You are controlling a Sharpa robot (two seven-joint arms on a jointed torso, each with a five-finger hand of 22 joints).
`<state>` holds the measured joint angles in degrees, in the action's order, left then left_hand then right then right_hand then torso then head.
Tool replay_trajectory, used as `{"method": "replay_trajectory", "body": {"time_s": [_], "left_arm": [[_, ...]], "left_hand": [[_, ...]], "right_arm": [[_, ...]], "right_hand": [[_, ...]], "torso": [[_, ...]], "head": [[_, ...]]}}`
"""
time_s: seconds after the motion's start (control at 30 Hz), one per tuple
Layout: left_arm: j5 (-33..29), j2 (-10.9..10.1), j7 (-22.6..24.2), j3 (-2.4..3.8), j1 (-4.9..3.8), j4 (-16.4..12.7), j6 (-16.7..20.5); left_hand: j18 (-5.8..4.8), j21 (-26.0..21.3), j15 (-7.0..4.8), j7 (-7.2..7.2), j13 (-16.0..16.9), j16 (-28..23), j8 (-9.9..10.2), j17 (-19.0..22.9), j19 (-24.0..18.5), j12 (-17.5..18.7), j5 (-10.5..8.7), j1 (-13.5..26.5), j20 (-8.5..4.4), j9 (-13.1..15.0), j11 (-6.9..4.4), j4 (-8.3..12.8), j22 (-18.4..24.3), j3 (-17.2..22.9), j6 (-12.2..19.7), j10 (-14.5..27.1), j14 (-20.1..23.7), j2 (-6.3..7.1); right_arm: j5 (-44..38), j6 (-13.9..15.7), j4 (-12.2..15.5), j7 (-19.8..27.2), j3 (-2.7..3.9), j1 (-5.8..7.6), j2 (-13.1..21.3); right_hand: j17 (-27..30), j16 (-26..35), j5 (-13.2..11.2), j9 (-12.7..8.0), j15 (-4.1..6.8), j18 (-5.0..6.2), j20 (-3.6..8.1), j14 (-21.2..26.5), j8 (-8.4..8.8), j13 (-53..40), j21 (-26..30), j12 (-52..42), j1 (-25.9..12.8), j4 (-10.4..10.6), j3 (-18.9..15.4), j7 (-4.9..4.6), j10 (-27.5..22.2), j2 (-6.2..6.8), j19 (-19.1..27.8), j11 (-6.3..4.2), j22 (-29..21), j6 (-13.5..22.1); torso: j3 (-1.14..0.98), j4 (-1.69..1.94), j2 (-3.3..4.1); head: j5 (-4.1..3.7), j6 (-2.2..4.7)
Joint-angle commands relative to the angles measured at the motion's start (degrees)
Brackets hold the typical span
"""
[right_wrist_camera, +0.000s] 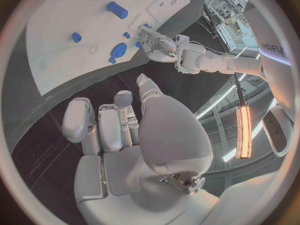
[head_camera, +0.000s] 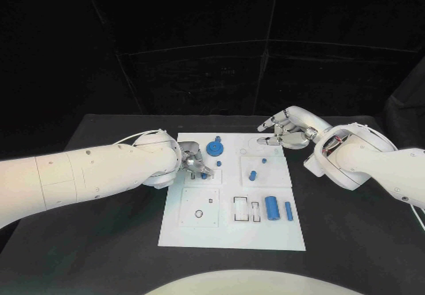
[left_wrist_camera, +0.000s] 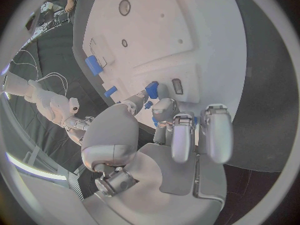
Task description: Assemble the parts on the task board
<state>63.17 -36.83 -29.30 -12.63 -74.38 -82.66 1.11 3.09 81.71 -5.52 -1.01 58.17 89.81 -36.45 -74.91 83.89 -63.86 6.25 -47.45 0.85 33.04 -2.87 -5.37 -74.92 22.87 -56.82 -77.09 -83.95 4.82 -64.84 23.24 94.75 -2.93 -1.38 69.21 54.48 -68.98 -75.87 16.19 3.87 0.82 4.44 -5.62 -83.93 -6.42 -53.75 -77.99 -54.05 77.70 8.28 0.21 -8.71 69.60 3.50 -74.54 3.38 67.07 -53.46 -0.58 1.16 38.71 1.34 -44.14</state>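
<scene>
The white task board (head_camera: 232, 230) lies in the middle of the table. My left hand (head_camera: 193, 161) is low over its left part and pinches a small blue part (left_wrist_camera: 148, 105) between thumb and a finger (left_wrist_camera: 164, 107). Another blue part (left_wrist_camera: 152, 89) stands in the board just past the fingertips. A round blue gear-like part (head_camera: 215, 148) sits on the board's far side. My right hand (head_camera: 288, 129) hovers at the board's far right corner, fingers apart, holding nothing. From the right wrist view I see the left hand (right_wrist_camera: 159, 45) beside the gear-like part (right_wrist_camera: 119, 50).
On the board's right half are a small blue peg (head_camera: 264, 161), a short blue part (head_camera: 252, 176), a blue cylinder (head_camera: 272, 209) and a thin blue bar (head_camera: 288, 211). Rectangular slots (head_camera: 241, 209) and a round hole (head_camera: 198, 214) lie on the near side. Black table (head_camera: 354, 233) surrounds the board.
</scene>
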Motion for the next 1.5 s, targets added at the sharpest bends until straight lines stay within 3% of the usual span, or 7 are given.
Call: {"method": "replay_trajectory", "body": {"time_s": [0.03, 0.1, 0.33, 0.57, 0.7, 1.03, 1.5], "left_arm": [[-0.4, -0.3, -0.1, 0.04, -0.05, 0.0, 0.3], [-0.5, -0.6, -0.1, 0.11, -0.17, -0.1, 0.6], [-2.4, -2.1, -0.2, 1.12, -1.55, -0.6, -0.2], [-4.4, -3.4, -0.3, 5.27, -3.52, -0.2, -6.1], [-5.9, -2.8, -0.5, 6.44, -6.06, 3.2, -11.8], [-4.9, 3.3, -0.5, 6.70, -7.66, 15.7, -20.0], [-3.4, 8.6, 0.2, 5.61, -4.99, 25.0, -22.7]], "left_hand": [[-0.36, 0.2, -0.59, 0.14, 0.0, 0.2, -0.4, -15.1, 1.2, -0.2, -0.46, 1.5, -0.52, 0.1, -0.06, -1.5, -3.0, -3.2, -0.3, -0.3, -6.1, 0.63], [-0.33, 0.1, -0.60, 0.13, -0.1, 0.2, -0.4, -15.1, 1.1, -0.1, -3.05, 2.4, -0.61, 0.1, -0.08, -2.7, -2.9, -5.9, -0.2, -0.2, -6.1, 1.59], [-0.22, -0.3, -0.69, 0.12, -0.8, 0.2, -0.3, -15.1, 0.9, 0.5, -3.53, 2.0, -0.82, 0.2, -0.16, -5.2, -2.5, -11.8, 0.2, 0.3, -6.1, 2.03], [0.35, -2.6, 0.45, -1.84, -6.3, 0.2, 3.2, -15.1, -0.5, 5.4, -3.57, -3.3, 0.01, -1.5, 1.57, -4.7, 0.4, -14.3, 5.2, 4.1, -6.1, 0.70], [0.55, -3.3, 1.14, -2.62, -7.3, 0.2, 4.5, -15.1, -0.9, 6.2, -3.51, -4.5, 0.69, -2.5, 2.21, -5.3, 1.2, -16.3, 6.0, 5.1, -6.1, -0.04], [0.91, -4.5, 1.44, -2.78, -7.9, 0.2, 5.0, -15.1, -1.5, 6.4, -3.49, -6.0, 1.22, -3.6, 2.43, -6.6, 2.4, -18.3, 5.1, 5.7, -6.1, -2.83], [0.93, -4.6, 1.42, -2.70, -7.9, 0.2, 5.0, -15.1, -1.5, 6.3, -3.48, -6.9, 1.26, -3.9, 2.39, -6.8, 2.5, -19.3, 4.6, 5.8, -6.1, -3.41]], "right_arm": [[0.2, 0.6, 0.0, 0.5, 0.03, 0.12, -0.1], [0.2, 0.6, -0.1, 0.5, 0.03, 0.11, -0.1], [0.3, 0.6, -0.3, 0.6, 0.03, 0.11, -0.1], [0.5, 0.6, -0.8, 0.6, 0.03, 0.11, -0.3], [0.6, 0.5, -1.1, 0.5, 0.02, 0.11, -0.5], [0.6, 0.4, -1.5, 0.5, 0.02, 0.10, -1.1], [0.7, 0.4, -1.5, 1.2, 0.02, 0.09, -1.4]], "right_hand": [[0.1, 0.2, 0.3, 0.1, 0.05, 0.67, 0.07, -1.5, -0.22, 0.1, 0.2, 0.3, 0.1, 0.0, -0.3, 0.24, -0.3, -0.45, 0.4, 0.01, -0.1, 0.1], [0.1, 0.2, 0.3, 0.1, 0.05, 0.67, 0.07, -1.5, -0.22, 0.1, 0.2, 0.3, 0.1, 0.0, -0.3, 0.24, -0.3, -0.45, 0.4, 0.01, -0.1, 0.1], [0.1, 0.2, 0.3, 0.1, 0.05, 0.67, 0.07, -1.5, -0.22, 0.1, 0.2, 0.3, 0.1, 0.0, -0.3, 0.24, -0.3, -0.45, 0.4, 0.01, -0.1, 0.1], [0.1, 0.2, 0.3, 0.1, 0.05, 0.67, 0.07, -1.5, -0.22, 0.1, 0.2, 0.3, 0.1, 0.0, -0.3, 0.24, -0.3, -0.45, 0.4, 0.01, -0.1, 0.1], [0.1, 0.2, 0.3, 0.1, 0.05, 0.67, 0.07, -1.5, -0.22, 0.1, 0.2, 0.3, 0.1, 0.0, -0.3, 0.24, -0.3, -0.45, 0.4, 0.01, -0.1, 0.1], [0.0, 0.2, 0.5, 0.0, 0.05, 0.67, 0.08, -1.5, -0.25, 0.1, 0.3, 0.3, 0.0, 0.2, -0.5, 0.24, -0.3, -0.49, 0.4, 0.01, -0.1, 0.1], [0.1, 0.4, 2.5, 0.0, 0.10, 0.74, 0.12, -1.6, -0.41, 0.3, 0.5, 0.3, 0.5, 0.3, -0.6, 0.26, -0.4, -0.77, 0.5, -0.03, -0.5, 0.3]], "torso": [[0.00, 0.05, -0.02], [0.02, 0.05, -0.05], [-0.02, 0.00, -0.06], [0.05, 0.03, -0.02], [-0.02, 0.10, -0.01], [0.11, -0.12, 0.17], [0.13, -0.18, 0.22]], "head": [[-0.18, 0.12], [-0.20, 0.13], [-0.16, 0.40], [-0.25, 0.67], [-0.14, 0.92], [0.14, 1.19], [0.67, 0.95]]}}
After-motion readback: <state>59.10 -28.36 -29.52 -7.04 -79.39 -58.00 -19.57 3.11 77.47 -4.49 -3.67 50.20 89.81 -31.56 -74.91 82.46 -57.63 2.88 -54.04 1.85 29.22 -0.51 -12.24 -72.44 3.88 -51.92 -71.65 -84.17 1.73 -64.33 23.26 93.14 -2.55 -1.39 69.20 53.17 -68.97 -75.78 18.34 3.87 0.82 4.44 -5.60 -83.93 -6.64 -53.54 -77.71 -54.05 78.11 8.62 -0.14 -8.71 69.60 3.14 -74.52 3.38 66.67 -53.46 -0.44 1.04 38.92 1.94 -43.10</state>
